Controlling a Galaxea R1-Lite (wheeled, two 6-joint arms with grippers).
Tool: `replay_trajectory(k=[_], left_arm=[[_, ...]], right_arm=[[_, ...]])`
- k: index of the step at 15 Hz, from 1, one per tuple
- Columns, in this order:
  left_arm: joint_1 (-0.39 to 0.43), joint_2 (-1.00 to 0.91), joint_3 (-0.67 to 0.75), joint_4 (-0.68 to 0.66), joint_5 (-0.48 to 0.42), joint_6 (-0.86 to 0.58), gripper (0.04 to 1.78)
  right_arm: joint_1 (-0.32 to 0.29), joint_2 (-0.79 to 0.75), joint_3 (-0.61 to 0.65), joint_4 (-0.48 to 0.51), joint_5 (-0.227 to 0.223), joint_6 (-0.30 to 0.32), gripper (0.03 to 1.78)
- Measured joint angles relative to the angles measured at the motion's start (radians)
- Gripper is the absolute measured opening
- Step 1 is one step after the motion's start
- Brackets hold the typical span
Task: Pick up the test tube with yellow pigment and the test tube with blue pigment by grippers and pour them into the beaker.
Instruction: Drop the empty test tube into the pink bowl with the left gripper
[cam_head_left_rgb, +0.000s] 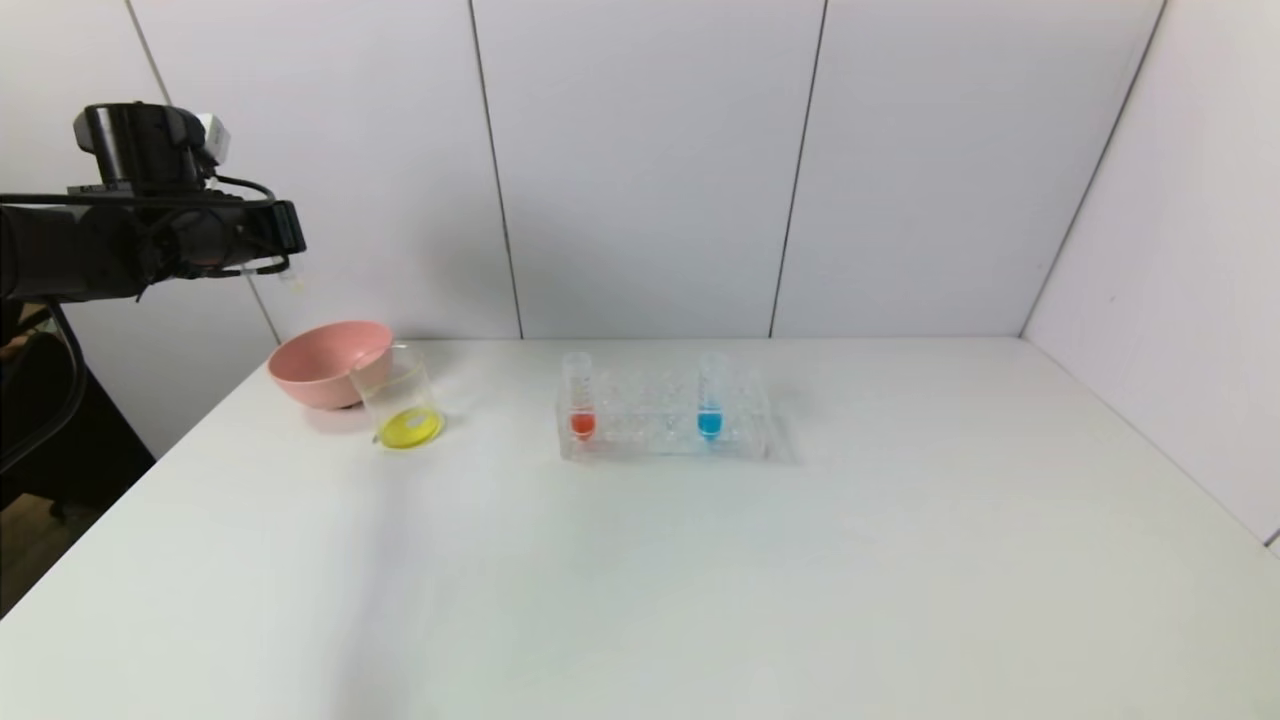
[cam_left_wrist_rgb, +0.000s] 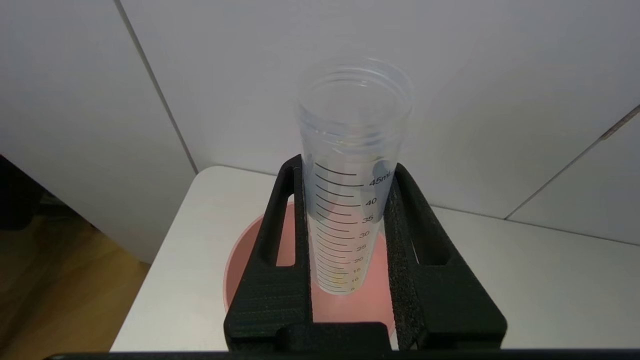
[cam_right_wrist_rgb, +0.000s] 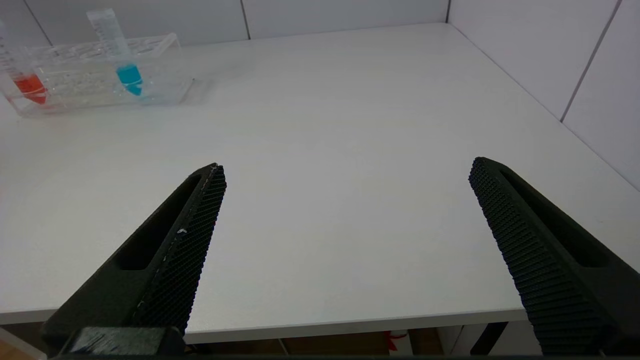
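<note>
Up above the pink bowl (cam_left_wrist_rgb: 240, 270), the left gripper (cam_left_wrist_rgb: 345, 220) clamps an emptied tube (cam_left_wrist_rgb: 350, 165), barely discernible in the head view. Yellow liquid sits in the beaker (cam_head_left_rgb: 400, 400); the blue tube (cam_head_left_rgb: 711, 395) stands racked. The right gripper (cam_right_wrist_rgb: 345, 175) gapes wide.

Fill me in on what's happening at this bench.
The left gripper is shut on an emptied test tube, held up above the pink bowl. Yellow liquid already sits in the beaker. The test tube with blue pigment stands untouched in the rack beside an orange-red one. The right gripper waits open at the table's near edge.
</note>
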Motion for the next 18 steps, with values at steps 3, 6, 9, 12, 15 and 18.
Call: replay_trajectory(k=[3, 6, 9, 12, 15, 18], left_arm=[[0.011, 0.019, 0.056, -0.05, 0.004, -0.002, 0.44], [0.015, 0.029, 0.112, -0.134, 0.005, -0.004, 0.44], [0.021, 0.036, 0.16, -0.204, 0.004, -0.003, 0.44], [0.036, 0.048, 0.17, -0.255, 0.004, 0.002, 0.44], [0.045, 0.063, 0.169, -0.273, 0.001, 0.006, 0.44], [0.049, 0.076, 0.166, -0.276, -0.004, 0.005, 0.44]], right_arm=[[0.0, 0.0, 0.0, 0.0, 0.0, 0.0, 1.77], [0.0, 0.0, 0.0, -0.001, 0.0, 0.0, 1.77], [0.0, 0.0, 0.0, 0.0, 0.0, 0.0, 1.77], [0.0, 0.0, 0.0, 0.0, 0.0, 0.0, 1.77], [0.0, 0.0, 0.0, -0.001, 0.0, 0.0, 1.77], [0.0, 0.0, 0.0, -0.001, 0.0, 0.0, 1.77]])
